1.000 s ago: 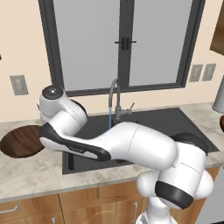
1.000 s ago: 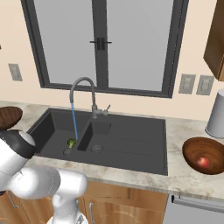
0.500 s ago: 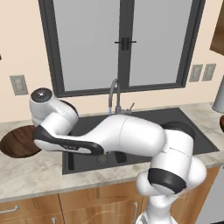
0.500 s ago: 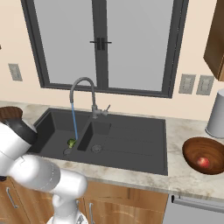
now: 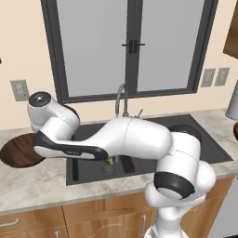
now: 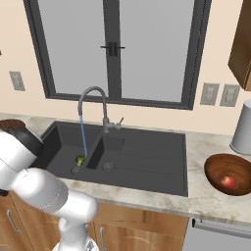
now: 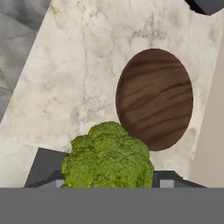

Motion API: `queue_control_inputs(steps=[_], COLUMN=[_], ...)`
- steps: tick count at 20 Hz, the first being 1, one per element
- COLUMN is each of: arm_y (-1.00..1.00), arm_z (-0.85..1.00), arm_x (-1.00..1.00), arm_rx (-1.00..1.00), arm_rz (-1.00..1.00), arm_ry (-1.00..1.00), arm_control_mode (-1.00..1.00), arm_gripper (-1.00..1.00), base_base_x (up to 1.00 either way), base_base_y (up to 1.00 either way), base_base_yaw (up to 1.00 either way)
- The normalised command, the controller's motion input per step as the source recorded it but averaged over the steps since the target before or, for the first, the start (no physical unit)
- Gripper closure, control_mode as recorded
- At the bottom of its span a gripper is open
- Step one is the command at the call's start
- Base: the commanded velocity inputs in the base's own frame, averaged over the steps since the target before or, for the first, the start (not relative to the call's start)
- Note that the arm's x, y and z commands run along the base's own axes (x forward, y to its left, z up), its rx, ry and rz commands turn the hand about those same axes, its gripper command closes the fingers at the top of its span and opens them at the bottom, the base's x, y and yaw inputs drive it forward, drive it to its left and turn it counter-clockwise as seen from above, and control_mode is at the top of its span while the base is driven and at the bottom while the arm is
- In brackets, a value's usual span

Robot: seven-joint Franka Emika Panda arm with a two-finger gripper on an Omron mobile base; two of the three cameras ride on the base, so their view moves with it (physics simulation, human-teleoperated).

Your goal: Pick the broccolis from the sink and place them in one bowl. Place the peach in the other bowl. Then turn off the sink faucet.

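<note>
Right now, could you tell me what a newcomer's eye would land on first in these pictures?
First, the broccoli floret gripped between the jaws in the hand view, poised above the marble counter near the empty wooden bowl. Next, the blue stream running from the faucet onto a second floret in the black sink. Lastly, the peach in the right-hand bowl.

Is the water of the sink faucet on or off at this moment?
On. In the right base view a thin blue stream falls from the faucet spout into the left basin of the sink, landing beside a broccoli.
</note>
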Motion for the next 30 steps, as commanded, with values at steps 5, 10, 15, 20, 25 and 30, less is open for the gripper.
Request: queue_control_inputs(steps=[5, 10, 15, 20, 25, 30], arm_y=[0.22, 0.2, 0.23, 0.07, 0.2, 0.12], arm_z=[-0.04, -0.02, -0.01, 0.0, 0.0, -0.05], arm_x=[0.17, 0.11, 0.12, 0.02, 0.11, 0.22], arm_rx=[0.0, 0.0, 0.0, 0.04, 0.05, 0.1], arm_rz=[-0.13, -0.15, -0.17, -0.24, -0.27, -0.28], arm_ry=[0.0, 0.0, 0.0, 0.0, 0.03, 0.1], arm_control_mode=[-1.0, -1.0, -1.0, -1.0, -1.0, -1.0], arm_gripper=[1.0, 1.0, 1.0, 1.0, 1.0, 1.0], base_base_x=[0.0, 0.0, 0.0, 0.0, 0.0, 0.0], base_base_y=[0.0, 0.0, 0.0, 0.0, 0.0, 0.0], base_base_yaw=[0.0, 0.0, 0.0, 0.0, 0.0, 0.0])
